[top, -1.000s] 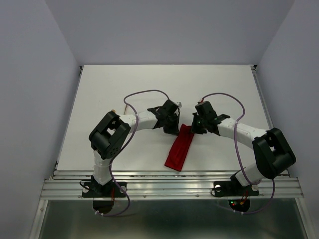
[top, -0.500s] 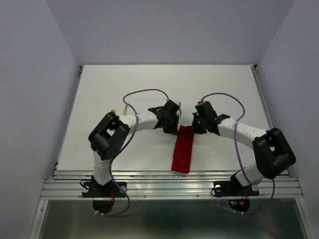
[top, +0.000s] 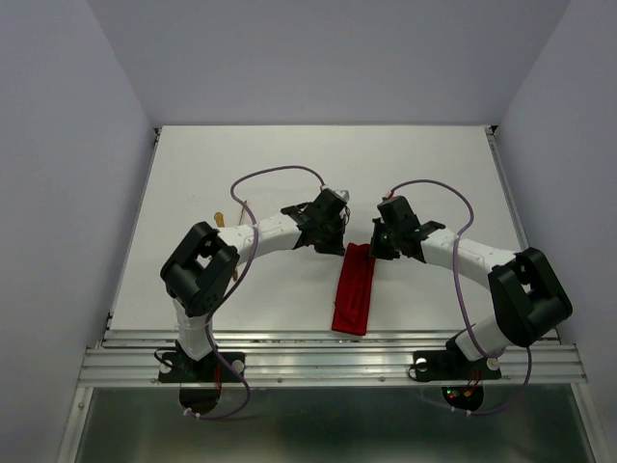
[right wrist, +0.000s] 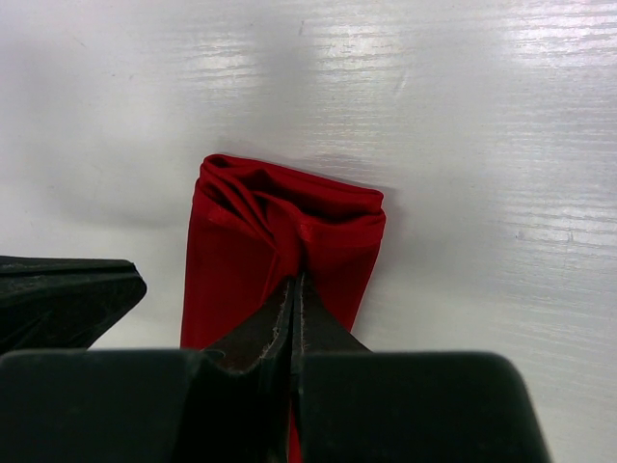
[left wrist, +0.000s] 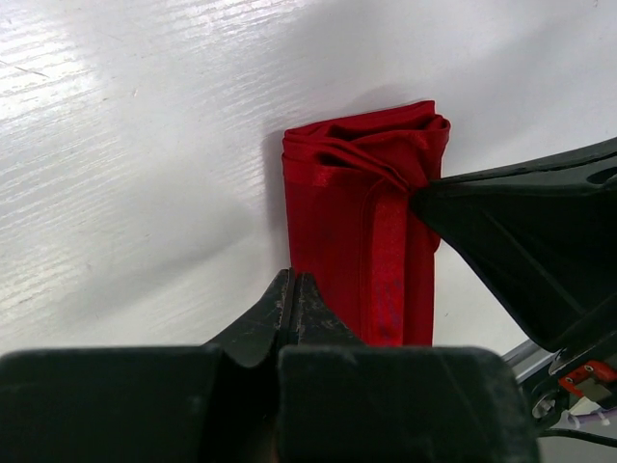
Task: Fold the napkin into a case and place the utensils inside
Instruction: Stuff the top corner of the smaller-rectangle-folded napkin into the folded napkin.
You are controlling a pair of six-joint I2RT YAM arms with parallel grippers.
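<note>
Pale lavender walls (top: 318,58) close in a white desk (top: 193,183). On it a narrow, bright red cloth pouch (top: 353,291) lies flat between the two arms. It runs lengthwise from the near edge of the desk towards the middle. Its far end, where the folds bunch and gape a little, sits right under both wrists.

The left gripper (left wrist: 292,287) is fully closed, its black fingers pressed together to a point. That point sits at the left long edge of the red cloth pouch, part-way down from the bunched end. Whether it touches the cloth or only stands just beside it cannot be told, and nothing shows between its fingers.

The right gripper (right wrist: 297,289) is also fully closed. Its tip is down on the red cloth pouch just behind the bunched end. The left wrist view shows creases gathering towards that tip at the right edge of the cloth, so it appears to pinch a fold there.
</note>
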